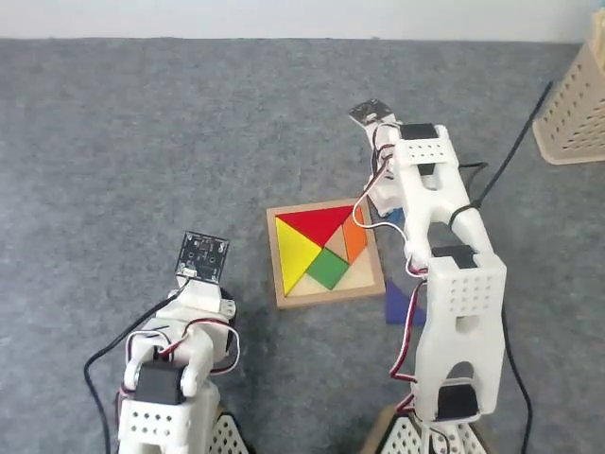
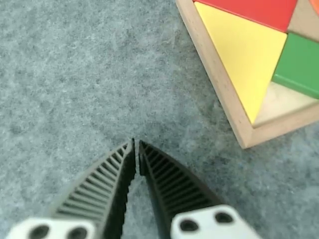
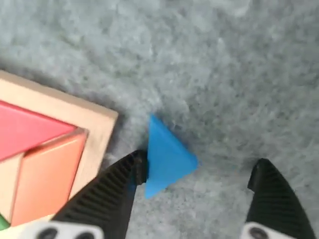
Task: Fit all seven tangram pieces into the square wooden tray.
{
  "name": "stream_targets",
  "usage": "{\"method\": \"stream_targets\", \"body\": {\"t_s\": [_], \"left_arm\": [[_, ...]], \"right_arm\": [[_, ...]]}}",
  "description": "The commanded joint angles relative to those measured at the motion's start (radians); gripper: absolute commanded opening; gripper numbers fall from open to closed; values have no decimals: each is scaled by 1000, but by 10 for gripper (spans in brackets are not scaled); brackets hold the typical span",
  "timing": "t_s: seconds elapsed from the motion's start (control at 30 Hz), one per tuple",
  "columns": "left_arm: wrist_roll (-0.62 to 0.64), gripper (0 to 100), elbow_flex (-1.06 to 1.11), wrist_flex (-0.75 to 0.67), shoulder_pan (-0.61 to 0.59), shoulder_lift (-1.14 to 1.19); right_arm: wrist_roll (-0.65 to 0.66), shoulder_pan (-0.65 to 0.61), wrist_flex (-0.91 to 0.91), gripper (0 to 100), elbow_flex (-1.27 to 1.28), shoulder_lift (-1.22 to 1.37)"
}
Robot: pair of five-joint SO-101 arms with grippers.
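Right jaws wide around blue triangle (image 3: 167, 158) by tray (image 3: 97, 124); left jaws closed; basket (image 1: 577, 99) far.

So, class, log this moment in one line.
tray: red triangle, yellow triangle, green square, orange piece seated | blue triangle: on carpet beside tray, inside open right gripper | left gripper: shut, above carpet

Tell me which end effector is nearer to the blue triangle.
Right. The right end effector is open around the blue triangle, beside the tray. The left end effector is shut above bare carpet at the tray's other side.
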Motion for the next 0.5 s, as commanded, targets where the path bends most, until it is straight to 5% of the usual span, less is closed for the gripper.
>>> {"method": "stream_targets", "body": {"t_s": [0.0, 0.47], "left_arm": [[6, 12, -18, 6, -8, -20], [6, 12, -18, 6, -8, -20]], "right_arm": [[26, 16, -47, 340, -48, -2], [17, 16, -53, 288, -41, -1]]}}
